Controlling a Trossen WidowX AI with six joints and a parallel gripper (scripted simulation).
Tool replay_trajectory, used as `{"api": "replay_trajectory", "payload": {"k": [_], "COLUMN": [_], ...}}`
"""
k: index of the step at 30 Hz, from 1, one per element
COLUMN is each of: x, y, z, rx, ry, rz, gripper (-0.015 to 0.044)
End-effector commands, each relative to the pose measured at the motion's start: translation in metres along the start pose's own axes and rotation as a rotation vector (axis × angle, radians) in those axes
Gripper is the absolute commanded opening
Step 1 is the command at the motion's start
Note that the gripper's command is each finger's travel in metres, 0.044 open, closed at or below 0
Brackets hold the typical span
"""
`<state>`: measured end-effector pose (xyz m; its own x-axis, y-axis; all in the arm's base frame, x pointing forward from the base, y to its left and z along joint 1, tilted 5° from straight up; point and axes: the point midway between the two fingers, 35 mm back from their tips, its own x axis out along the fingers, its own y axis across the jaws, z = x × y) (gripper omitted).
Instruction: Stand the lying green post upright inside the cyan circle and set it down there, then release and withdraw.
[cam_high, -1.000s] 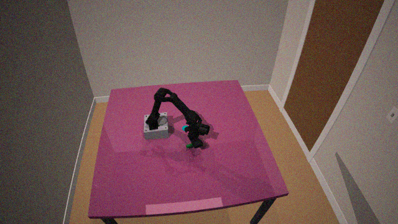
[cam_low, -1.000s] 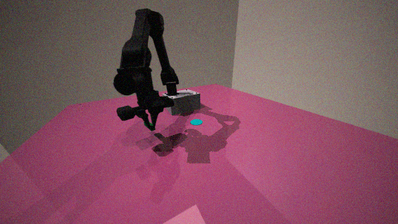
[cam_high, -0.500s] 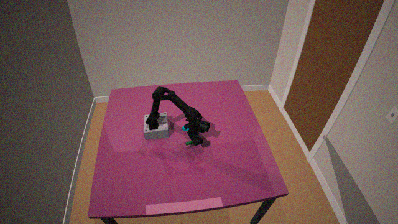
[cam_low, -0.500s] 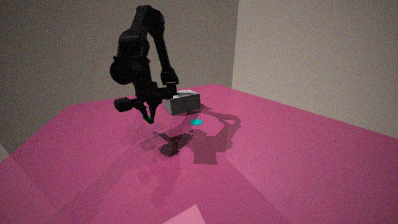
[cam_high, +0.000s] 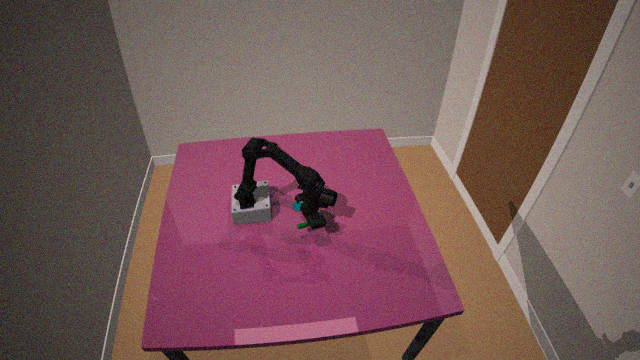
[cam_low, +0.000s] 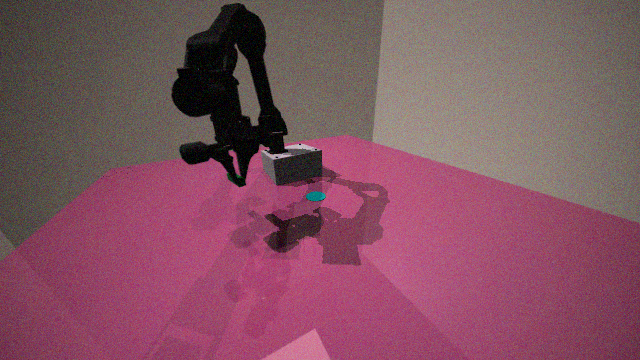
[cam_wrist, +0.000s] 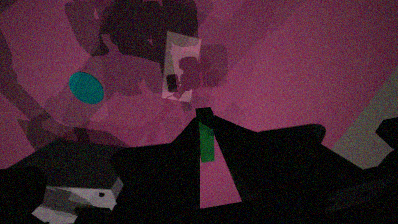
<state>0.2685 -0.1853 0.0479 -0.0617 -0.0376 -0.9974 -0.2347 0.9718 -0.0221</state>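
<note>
The green post (cam_high: 303, 225) (cam_low: 229, 178) (cam_wrist: 207, 145) is held between the fingertips of my gripper (cam_low: 239, 182) (cam_wrist: 204, 120). In the top view it sticks out to the left of the dark fingers and looks about level; its exact tilt is hard to tell. The gripper is shut on it and holds it above the table. The cyan circle (cam_high: 298, 206) (cam_low: 316, 196) (cam_wrist: 86, 88) lies flat on the table with nothing standing on it. It is partly hidden by the arm in the top view, and lies right of the gripper in the exterior view and upper left in the wrist view.
The arm's grey base block (cam_high: 252, 216) (cam_low: 300, 168) (cam_wrist: 102, 198) stands near the cyan circle. A pale pink strip (cam_high: 295, 331) (cam_low: 302, 350) lies at the front edge of the magenta table (cam_high: 215, 290) (cam_low: 450, 280). Dark arm shadows fall around the circle.
</note>
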Motion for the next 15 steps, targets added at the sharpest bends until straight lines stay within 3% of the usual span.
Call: {"api": "replay_trajectory", "payload": {"k": [1,15], "x": [-0.012,-0.021], "y": [0.001,0.026], "z": [0.0,0.012], "rx": [-0.002,-0.111], "ry": [-0.008,-0.01], "rz": [-0.003,0.0], "gripper": [0.0023,0.0023]}}
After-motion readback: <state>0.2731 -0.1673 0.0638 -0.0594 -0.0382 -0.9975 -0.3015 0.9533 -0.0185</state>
